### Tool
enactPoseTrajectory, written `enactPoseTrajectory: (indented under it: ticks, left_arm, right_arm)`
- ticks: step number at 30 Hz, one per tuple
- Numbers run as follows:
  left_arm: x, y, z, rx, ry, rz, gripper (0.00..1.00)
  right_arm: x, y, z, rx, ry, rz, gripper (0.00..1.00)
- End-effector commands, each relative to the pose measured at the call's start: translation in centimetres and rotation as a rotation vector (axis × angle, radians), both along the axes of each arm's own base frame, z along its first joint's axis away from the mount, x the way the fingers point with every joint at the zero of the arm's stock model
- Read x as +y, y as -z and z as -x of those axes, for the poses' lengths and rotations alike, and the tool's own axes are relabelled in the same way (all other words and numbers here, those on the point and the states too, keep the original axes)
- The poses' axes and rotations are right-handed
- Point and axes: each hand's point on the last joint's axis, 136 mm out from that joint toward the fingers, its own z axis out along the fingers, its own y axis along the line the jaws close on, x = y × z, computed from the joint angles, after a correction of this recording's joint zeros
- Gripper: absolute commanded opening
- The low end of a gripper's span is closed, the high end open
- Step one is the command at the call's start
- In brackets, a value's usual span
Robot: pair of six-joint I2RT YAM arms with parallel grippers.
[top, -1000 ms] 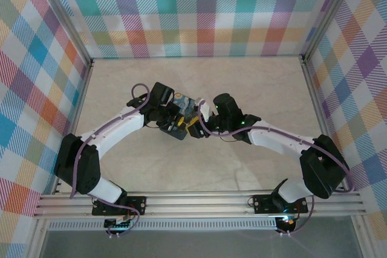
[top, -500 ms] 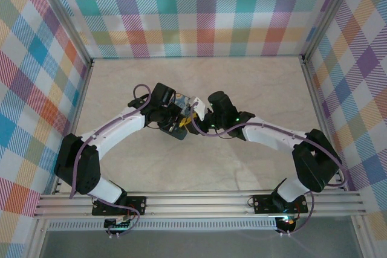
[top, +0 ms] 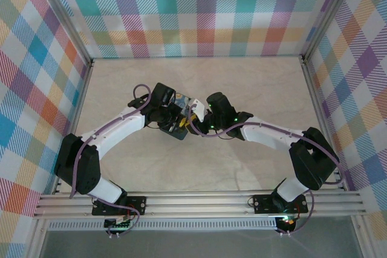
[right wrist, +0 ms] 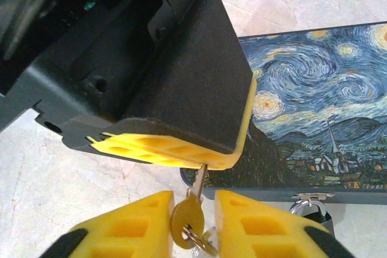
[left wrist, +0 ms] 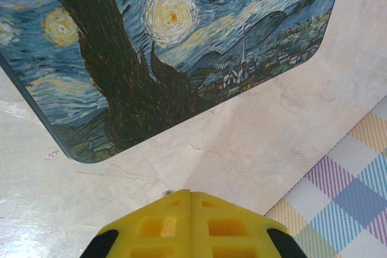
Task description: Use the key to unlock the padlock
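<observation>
Above the pale marbled tabletop (left wrist: 242,149), inside plaid walls (top: 205,10), my left claw (left wrist: 190,194) pinches a small brassy metal key (right wrist: 184,220); my right claw (right wrist: 193,202) sits unclenched around it.

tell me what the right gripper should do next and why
Probably close the right gripper on the key. Its brass head hangs between the yellow fingers with a gap on one side, while the left gripper pinches the blade. Once it is gripped, the left could let go, and the key could go to the padlock hanging at the Starry Night tin.
</observation>
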Motion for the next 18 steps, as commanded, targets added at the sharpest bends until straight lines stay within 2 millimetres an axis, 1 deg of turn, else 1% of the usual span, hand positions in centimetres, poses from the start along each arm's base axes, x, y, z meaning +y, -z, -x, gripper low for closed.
enactPoseTrajectory:
  ticks: [1,4,6,12,16,17,18]
  left_arm:
    - [-0.3,-0.7,0.2,0.007,0.003,0.015,0.00]
    - [-0.3,-0.7,0.2,0.004,0.006,0.016,0.00]
    - [-0.4,-0.8,0.3,0.005,0.009,0.017,0.00]
    - [-0.1,-0.6,0.5,0.009,0.006,0.002,0.00]
    - [0.1,-0.5,0.4,0.006,0.007,-0.009,0.00]
    - [0.1,-0.4,0.4,0.007,0.006,-0.009,0.03]
    - [0.1,-0.4,0.4,0.007,0.006,-0.009,0.13]
  right_arm:
    - [0.2,-0.1,-0.4,-0.022,-0.001,0.010,0.20]
    - [0.3,-0.2,-0.6,-0.027,0.008,0.004,0.16]
    - [0.4,-0.5,-0.6,-0.030,0.007,-0.003,0.11]
    - [0.4,-0.9,0.1,-0.005,-0.017,-0.012,0.00]
    - [0.5,-0.4,1.0,0.053,-0.038,-0.016,0.00]
    - [0.4,-0.4,1.1,0.073,-0.033,-0.021,0.00]
    - [0.4,-0.4,1.3,0.099,-0.028,-0.029,0.00]
